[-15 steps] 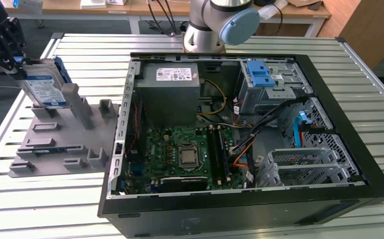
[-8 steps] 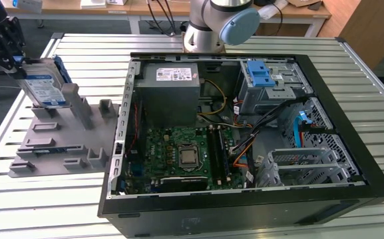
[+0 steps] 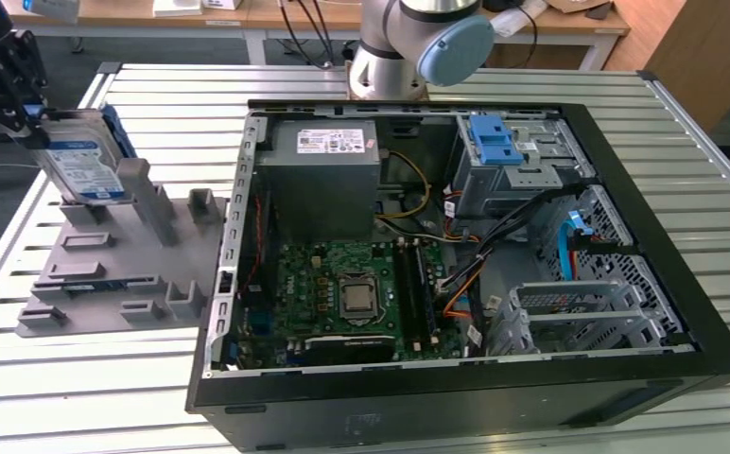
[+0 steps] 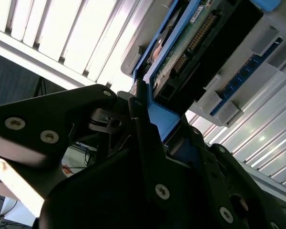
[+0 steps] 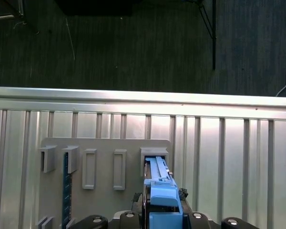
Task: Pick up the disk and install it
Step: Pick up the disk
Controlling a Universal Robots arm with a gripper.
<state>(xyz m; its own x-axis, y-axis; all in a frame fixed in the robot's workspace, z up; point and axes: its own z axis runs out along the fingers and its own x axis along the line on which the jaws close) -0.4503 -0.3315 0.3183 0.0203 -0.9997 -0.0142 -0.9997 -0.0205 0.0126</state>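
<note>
Disk (image 3: 88, 163), upright, gripped by claw (image 3: 35, 125)

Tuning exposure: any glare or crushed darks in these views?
Exterior view: even light, mild sheen on the table. Second wrist view: slats blown white, the gripper near-black against them. First wrist view: bright band along the table edge, floor beyond dark.

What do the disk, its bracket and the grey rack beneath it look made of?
The disk: silver metal casing, judging by its sheen, with a glossy label. Its bracket: blue plastic, matte, moulded edges. The rack: probably grey plastic, matte, with blocky moulded slots.
</note>
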